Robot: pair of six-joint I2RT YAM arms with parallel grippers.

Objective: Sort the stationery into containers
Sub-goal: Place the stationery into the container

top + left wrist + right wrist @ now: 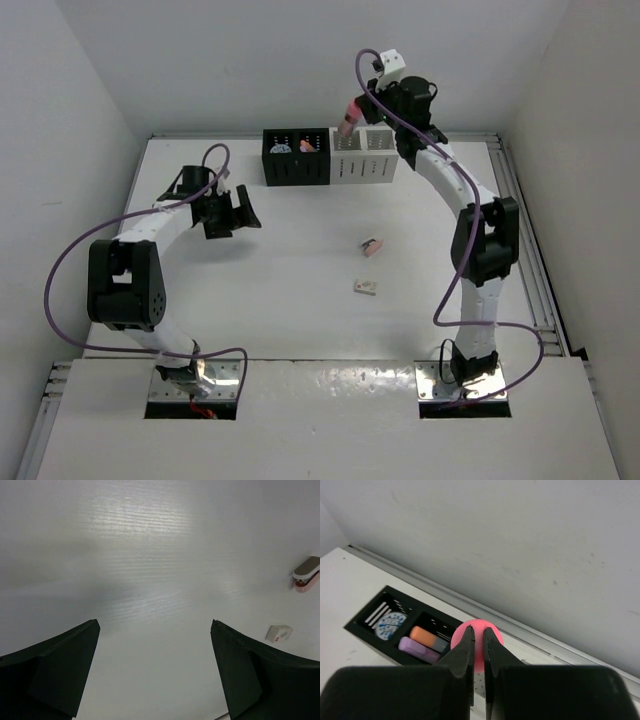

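You will find no text that can be read in any view. The small white eraser block (279, 633), at the lower right of the left wrist view, carries a red printed patch too small to make out. The round tape roll (391, 625) in the black organizer (370, 636), left of centre in the right wrist view, shows blue marks on its face, but no letters or numbers resolve.

L organizer (296, 157) abuts R organizer (362, 156) at table (280, 285) rear; far stapler (372, 246), near eraser (366, 287) in front.
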